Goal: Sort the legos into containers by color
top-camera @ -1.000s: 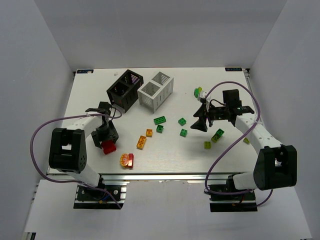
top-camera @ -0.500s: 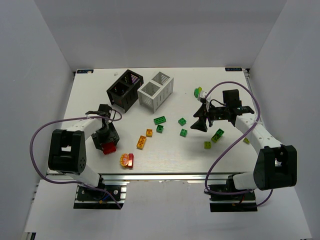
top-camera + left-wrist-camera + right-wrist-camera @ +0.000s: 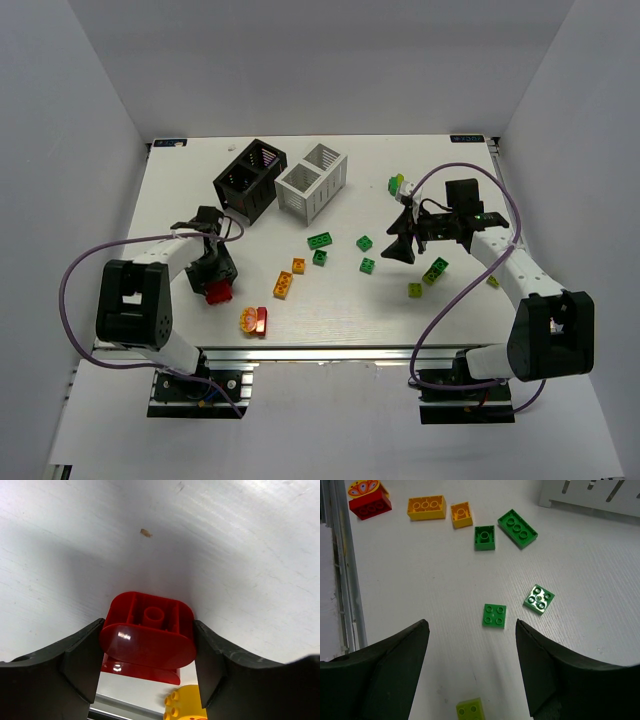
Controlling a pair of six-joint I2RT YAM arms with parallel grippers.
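Item: one red rounded plastic brick (image 3: pixel 148 632), glossy and hard-moulded, its hollow face with a single centre tube turned toward the wrist camera. Location: on the white table (image 3: pixel 340 305) at about eight o'clock, well apart from the containers. Held by: the left gripper (image 3: pixel 212 278), its two black fingers (image 3: pixel 80 660) pressed against the brick's opposite rounded ends, the claw narrowed around it. Whether the brick is clear of the surface I cannot tell. Handling, as I judge it: very light, stiff, not crushable, but the shiny curved ends look slippery and could let it pivot or squirt out. The flat long faces would be the surer hold, or a deeper seat between the pads. Destination: black slatted two-compartment rack (image 3: pixel 250 178) and white slatted two-compartment rack (image 3: pixel 312 180), side by side at eleven to twelve o'clock. Other stock: orange-yellow bricks (image 3: pixel 283 285) near the held brick on its three o'clock side. A red brick with a yellow printed piece (image 3: pixel 253 320) at seven o'clock by the near edge. Green bricks (image 3: pixel 517 528) around the centre. Yellow-green bricks (image 3: pixel 435 270) toward four o'clock. Right gripper (image 3: pixel 471 635): spread wide, empty, hovering above the green bricks at three o'clock.
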